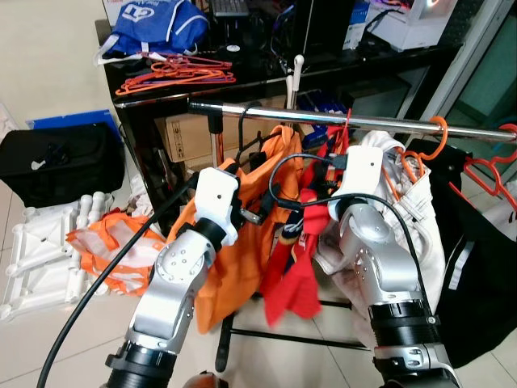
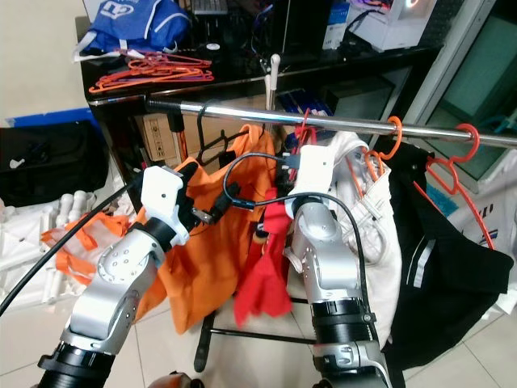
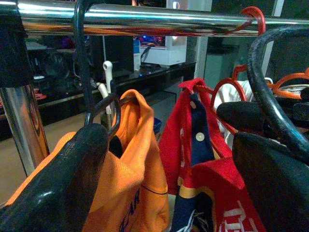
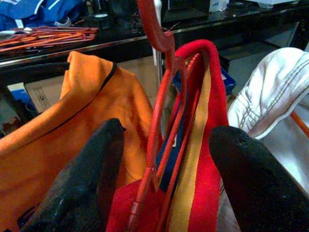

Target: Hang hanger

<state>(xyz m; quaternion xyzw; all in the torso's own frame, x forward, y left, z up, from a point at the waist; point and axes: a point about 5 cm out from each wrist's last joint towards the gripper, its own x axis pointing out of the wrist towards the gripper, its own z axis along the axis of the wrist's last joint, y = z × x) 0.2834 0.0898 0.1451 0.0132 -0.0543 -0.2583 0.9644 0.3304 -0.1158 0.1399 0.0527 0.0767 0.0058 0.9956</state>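
**Red hanger at the rail, hook to be seated**

Nearest: right gripper (image 4: pixel 164 179), fingers spread either side of red hanger (image 4: pixel 161 96) carrying red garment (image 2: pixel 266 275), not pinching it. Left gripper (image 3: pixel 169 183) likewise spread, just below chrome rail (image 1: pixel 339 120), beside orange shirt (image 1: pixel 250 242) on black hanger (image 3: pixel 84 72). Red hook apparently reaching rail between orange shirt and white garment (image 2: pixel 367 218); seating unclear. Best confirmed fully over rail, fingers kept clear of fabric and cable on withdrawal.
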